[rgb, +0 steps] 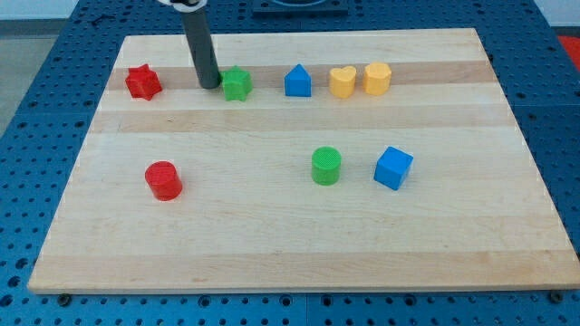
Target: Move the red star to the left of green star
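The red star [142, 81] lies near the board's top left. The green star [236, 83] lies to its right in the same top row. My tip [210, 85] is the lower end of a dark rod that comes down from the view's top. It stands between the two stars, just left of the green star and close to it, well to the right of the red star.
On the wooden board [272, 263], a blue house-shaped block [297, 81], a yellow heart [342, 81] and a yellow hexagon-like block [377, 79] continue the top row. A red cylinder [164, 180], a green cylinder [326, 167] and a blue cube [393, 167] lie lower down.
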{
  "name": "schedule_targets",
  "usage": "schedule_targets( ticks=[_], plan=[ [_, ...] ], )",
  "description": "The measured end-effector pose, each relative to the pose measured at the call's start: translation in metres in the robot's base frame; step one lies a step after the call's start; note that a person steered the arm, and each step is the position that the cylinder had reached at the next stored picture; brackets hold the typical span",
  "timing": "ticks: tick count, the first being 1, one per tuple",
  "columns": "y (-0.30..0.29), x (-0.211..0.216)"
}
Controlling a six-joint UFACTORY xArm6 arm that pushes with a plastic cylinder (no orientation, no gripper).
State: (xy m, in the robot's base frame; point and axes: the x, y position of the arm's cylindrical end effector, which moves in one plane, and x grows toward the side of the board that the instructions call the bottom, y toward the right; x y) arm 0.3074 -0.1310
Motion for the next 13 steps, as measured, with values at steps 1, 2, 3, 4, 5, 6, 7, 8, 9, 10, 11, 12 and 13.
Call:
schedule_targets(
  ticks=[1, 2, 3, 4, 5, 6, 7, 8, 9, 10, 11, 12, 13],
  plan=[
    [0.012, -0.004],
    [0.006, -0.012],
    [-0.033, -0.035],
    [-0.093, -0.05],
    [-0.173, -0.05],
    [-0.173, -0.05],
    [-0.174, -0.044],
    [-0.174, -0.011],
    [-0.174, 0.013],
    [-0.165, 0.014],
    [-0.15, 0.014],
    [-0.14, 0.014],
    [-0.139, 0.013]
  ],
)
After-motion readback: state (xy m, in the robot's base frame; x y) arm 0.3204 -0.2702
